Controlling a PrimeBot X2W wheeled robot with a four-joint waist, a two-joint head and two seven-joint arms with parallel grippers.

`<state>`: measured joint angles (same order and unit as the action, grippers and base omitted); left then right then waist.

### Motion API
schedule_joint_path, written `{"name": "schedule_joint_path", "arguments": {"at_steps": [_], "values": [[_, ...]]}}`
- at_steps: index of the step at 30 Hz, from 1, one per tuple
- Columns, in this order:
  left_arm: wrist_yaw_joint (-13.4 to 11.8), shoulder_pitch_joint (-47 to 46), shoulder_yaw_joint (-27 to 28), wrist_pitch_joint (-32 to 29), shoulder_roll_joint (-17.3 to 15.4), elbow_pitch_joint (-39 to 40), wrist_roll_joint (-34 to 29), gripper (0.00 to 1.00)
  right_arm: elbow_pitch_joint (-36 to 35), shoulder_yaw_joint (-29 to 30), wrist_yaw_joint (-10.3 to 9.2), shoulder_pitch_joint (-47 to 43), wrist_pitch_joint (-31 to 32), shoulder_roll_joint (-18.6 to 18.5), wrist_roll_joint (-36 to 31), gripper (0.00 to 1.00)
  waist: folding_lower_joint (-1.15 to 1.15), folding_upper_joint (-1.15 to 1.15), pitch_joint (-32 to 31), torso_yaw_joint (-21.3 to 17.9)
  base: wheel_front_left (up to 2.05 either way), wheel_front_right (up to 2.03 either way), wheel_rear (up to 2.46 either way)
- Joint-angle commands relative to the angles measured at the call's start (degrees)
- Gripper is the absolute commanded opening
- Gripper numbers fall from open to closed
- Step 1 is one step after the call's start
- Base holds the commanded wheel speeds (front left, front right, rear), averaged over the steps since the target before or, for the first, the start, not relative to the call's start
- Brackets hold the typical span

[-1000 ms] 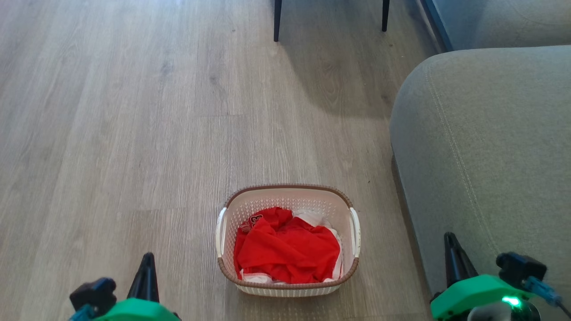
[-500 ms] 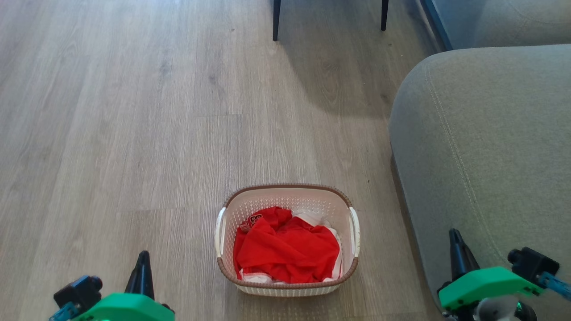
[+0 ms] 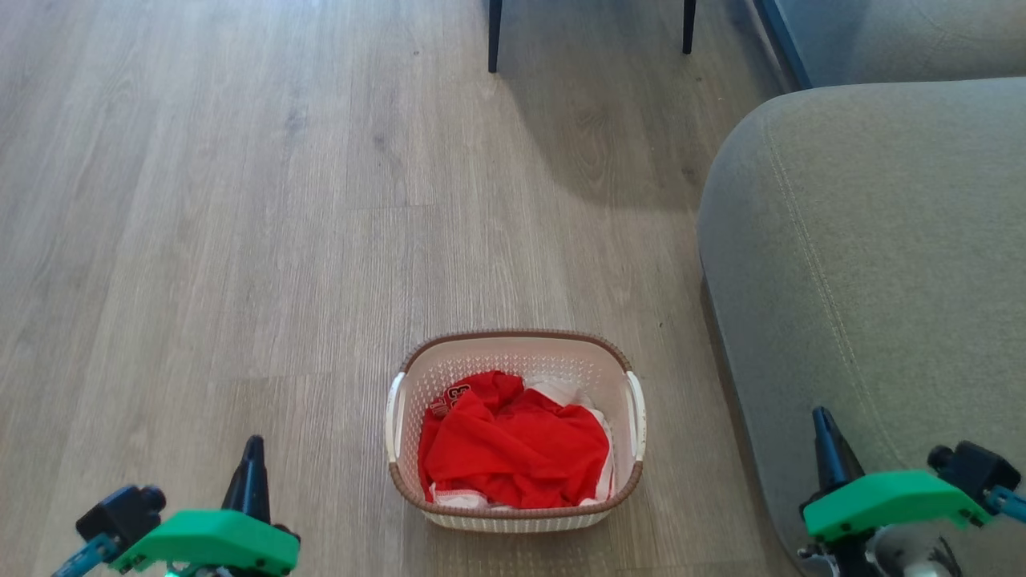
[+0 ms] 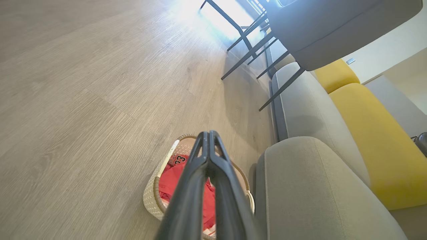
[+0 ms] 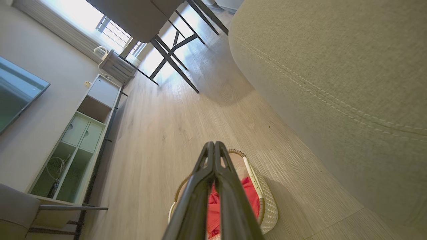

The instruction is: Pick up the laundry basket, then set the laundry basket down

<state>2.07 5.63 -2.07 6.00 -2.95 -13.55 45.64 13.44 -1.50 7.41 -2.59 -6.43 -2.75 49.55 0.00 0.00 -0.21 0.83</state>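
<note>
White laundry basket point(image 3: 513, 522) sat on the floor point(image 3: 240, 240) between my left gripper point(image 3: 254, 442) and right gripper point(image 3: 819, 414); both, pinched shut and empty, had drifted outward, either widening to grasp it or retreating

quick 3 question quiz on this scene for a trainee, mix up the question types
1. True or false: the laundry basket stands on the floor, touched by neither gripper.
2. What lies on top inside it? A) a red garment B) a blue towel C) nothing
3. Fill in: the left gripper and the right gripper are both ___ (open or shut).
Key: 1 true; 2 A; 3 shut.
</note>
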Motion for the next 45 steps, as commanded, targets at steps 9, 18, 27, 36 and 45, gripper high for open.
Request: {"name": "schedule_joint_path", "arguments": {"at_steps": [9,18,27,36,45], "values": [[1.2,-4.2,2.3,-1.9,-0.5,1.3,7.4,0.0,-1.3,0.7,0.05,3.6,1.6,-1.3,7.1,0.0,0.0,0.0,0.1,-0.1,0.0,0.0,0.0],[1.7,-5.2,3.0,-3.2,-0.5,1.1,12.8,0.0,-1.1,1.4,0.05,4.3,2.9,-1.4,12.2,0.0,0.0,0.0,0.1,-0.2,0.0,0.0,0.0],[2.4,-6.4,3.9,-4.8,-0.5,0.8,18.8,0.0,-0.8,2.2,0.06,5.0,4.3,-1.5,17.9,0.0,0.0,0.0,0.2,-0.3,0.0,0.0,0.0],[3.0,-7.5,4.7,-6.3,-0.5,0.5,24.9,0.0,-0.5,3.0,0.06,5.8,5.8,-1.5,23.5,0.0,0.0,0.0,0.2,-0.4,0.0,0.0,0.0],[3.7,-8.7,5.6,-7.8,-0.5,0.3,30.9,0.0,-0.3,3.8,0.07,6.6,7.3,-1.5,29.2,0.0,0.0,0.0,0.3,-0.5,0.0,0.0,0.0]]}}
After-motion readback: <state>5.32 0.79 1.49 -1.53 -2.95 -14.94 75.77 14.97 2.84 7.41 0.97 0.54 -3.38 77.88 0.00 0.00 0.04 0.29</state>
